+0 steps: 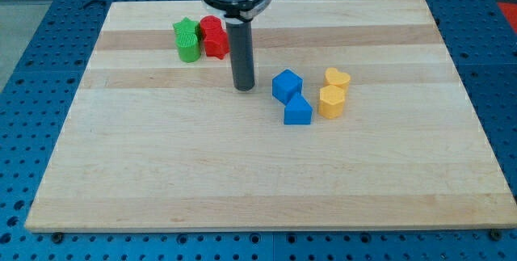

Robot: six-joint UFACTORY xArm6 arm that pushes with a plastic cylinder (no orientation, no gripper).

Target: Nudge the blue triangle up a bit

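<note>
The blue triangle (297, 110) lies on the wooden board (242, 172) right of centre. A blue cube (286, 85) touches it just above and slightly left. My tip (244, 88) rests on the board to the left of the blue cube, a short gap away, and up-left of the blue triangle. The rod rises straight to the arm's round mount at the view's top.
A yellow heart (337, 78) and a yellow hexagon-like block (331, 101) sit just right of the blue blocks. A green star (187, 39) and a red block (214, 36) stand side by side at the upper left, the red one next to the rod.
</note>
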